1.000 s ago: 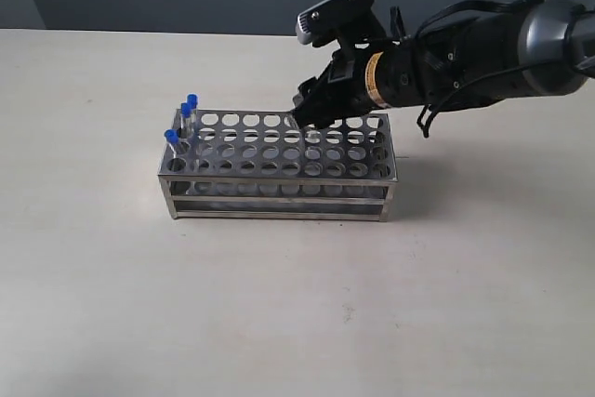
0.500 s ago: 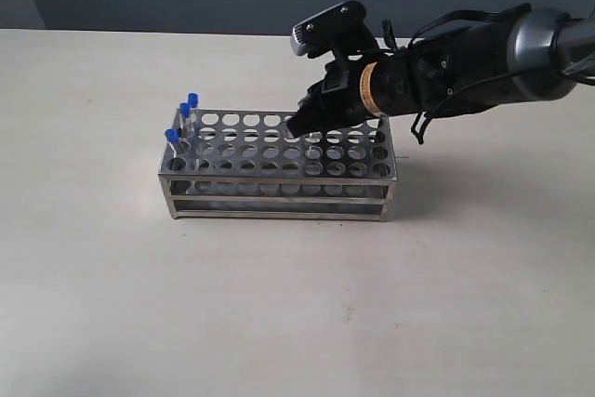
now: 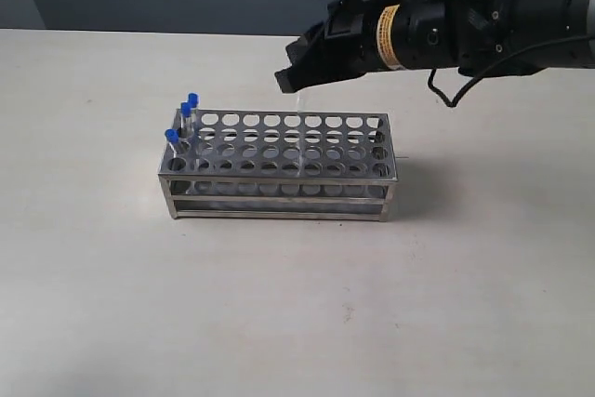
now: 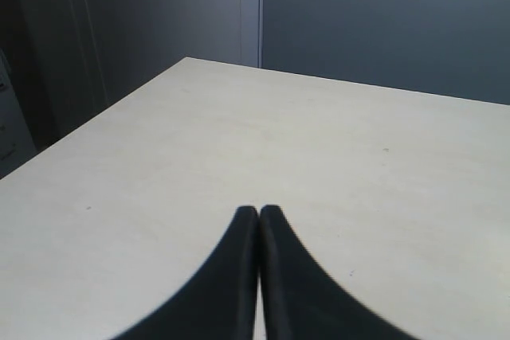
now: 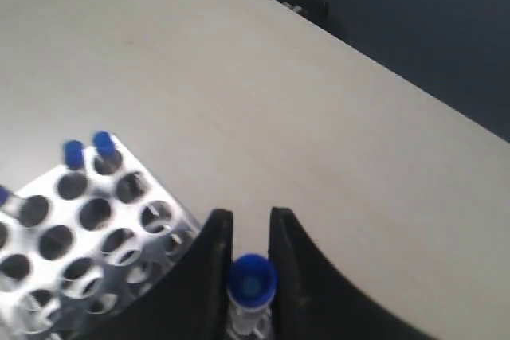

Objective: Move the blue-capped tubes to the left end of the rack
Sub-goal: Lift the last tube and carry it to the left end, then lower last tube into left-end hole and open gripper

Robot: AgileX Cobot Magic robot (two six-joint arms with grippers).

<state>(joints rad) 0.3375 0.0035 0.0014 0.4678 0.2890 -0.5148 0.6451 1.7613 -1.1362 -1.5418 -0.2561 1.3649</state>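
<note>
Right gripper [image 3: 290, 79] is clamped on one blue-capped tube [image 5: 253, 276], hanging above the rack [image 3: 279, 178], far side, mid-length. Three other tubes [image 3: 186, 116] sit at the left end. I'd carry it left, keep it vertical, centre over a free hole beside them, then lower slowly. Left gripper [image 4: 259, 220] is pinched together, idle.

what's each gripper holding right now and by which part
The right gripper holds a blue-capped tube, pinched near its top, at the cap end. The left gripper is closed with nothing between its fingers.
</note>
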